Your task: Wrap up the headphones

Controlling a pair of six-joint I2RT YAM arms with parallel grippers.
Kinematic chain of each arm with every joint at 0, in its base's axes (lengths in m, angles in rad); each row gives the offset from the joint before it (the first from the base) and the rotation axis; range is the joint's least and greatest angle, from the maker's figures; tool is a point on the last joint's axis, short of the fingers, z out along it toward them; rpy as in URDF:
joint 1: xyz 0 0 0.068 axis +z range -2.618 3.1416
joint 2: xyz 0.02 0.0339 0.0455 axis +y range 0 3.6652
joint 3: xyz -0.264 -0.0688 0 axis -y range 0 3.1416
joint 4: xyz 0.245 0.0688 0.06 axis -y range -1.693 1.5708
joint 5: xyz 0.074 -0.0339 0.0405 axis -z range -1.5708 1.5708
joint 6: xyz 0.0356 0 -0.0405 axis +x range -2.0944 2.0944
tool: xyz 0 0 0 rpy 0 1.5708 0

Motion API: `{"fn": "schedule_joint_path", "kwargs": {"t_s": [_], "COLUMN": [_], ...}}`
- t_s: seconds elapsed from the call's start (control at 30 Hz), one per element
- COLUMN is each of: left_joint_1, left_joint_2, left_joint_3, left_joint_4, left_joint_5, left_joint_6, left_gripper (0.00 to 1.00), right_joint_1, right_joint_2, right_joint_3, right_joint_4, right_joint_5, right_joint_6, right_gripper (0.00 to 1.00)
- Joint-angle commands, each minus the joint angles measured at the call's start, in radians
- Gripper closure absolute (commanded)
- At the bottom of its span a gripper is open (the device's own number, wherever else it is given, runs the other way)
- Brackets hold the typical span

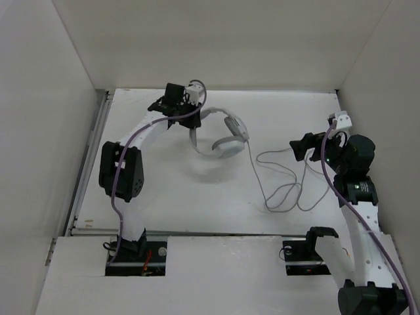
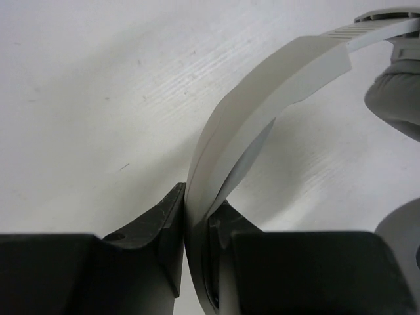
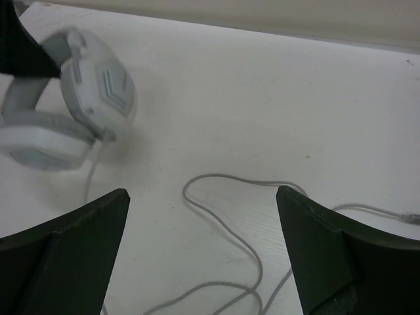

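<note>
Left gripper [image 2: 197, 213] jaws clamped on headband of headphones [image 1: 226, 136], far side of table [image 1: 164, 197], left of centre. Only left wrist view shows pinch: band squeezed between both fingers. Overhead view hides it. Cable [image 1: 282, 190] trails right in loose loops. Right gripper [image 3: 202, 193] jaws spread wide, holding nothing, over cable. Earcups blurred beyond.

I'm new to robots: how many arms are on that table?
2. The left arm reaches toward the far left, clamping the headphones by the headband; the right arm stands at the right, by the loose cable. None seems hidden.
</note>
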Motion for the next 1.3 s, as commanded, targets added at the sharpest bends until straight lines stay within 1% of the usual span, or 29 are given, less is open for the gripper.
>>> {"fn": "schedule_joint_path", "kwargs": {"t_s": [0.0, 0.17, 0.37, 0.57, 0.7, 0.87, 0.97, 1.27], "left_joint_1": [0.038, 0.072, 0.105, 0.138, 0.165, 0.200, 0.222, 0.225], "left_joint_2": [-0.206, -0.323, -0.443, -0.503, -0.521, -0.526, -0.526, -0.524], "left_joint_3": [0.073, 0.063, -0.004, -0.050, -0.062, -0.047, -0.027, 0.037], "left_joint_4": [0.001, -0.039, -0.039, -0.029, -0.014, -0.008, -0.008, -0.022], "left_joint_5": [0.079, 0.069, 0.035, -0.025, -0.057, -0.065, -0.065, -0.122], "left_joint_6": [-0.250, -0.304, -0.309, -0.294, -0.287, -0.306, -0.320, -0.326], "left_gripper": [1.00, 1.00, 1.00, 1.00, 1.00, 1.00, 1.00, 1.00], "right_joint_1": [0.065, 0.151, 0.290, 0.432, 0.531, 0.639, 0.683, 0.690], "right_joint_2": [0.012, 0.067, 0.167, 0.310, 0.391, 0.452, 0.480, 0.544], "right_joint_3": [0.022, 0.079, 0.177, 0.360, 0.447, 0.450, 0.434, 0.434], "right_joint_4": [0.047, 0.052, 0.058, 0.076, 0.081, 0.098, 0.119, 0.173], "right_joint_5": [-0.020, -0.011, -0.035, -0.086, -0.091, -0.077, -0.068, -0.026], "right_joint_6": [-0.048, -0.072, -0.045, 0.035, 0.035, 0.005, 0.000, -0.003], "right_gripper": [0.00, 0.00, 0.00, 0.00, 0.00, 0.00, 0.00, 0.00]}}
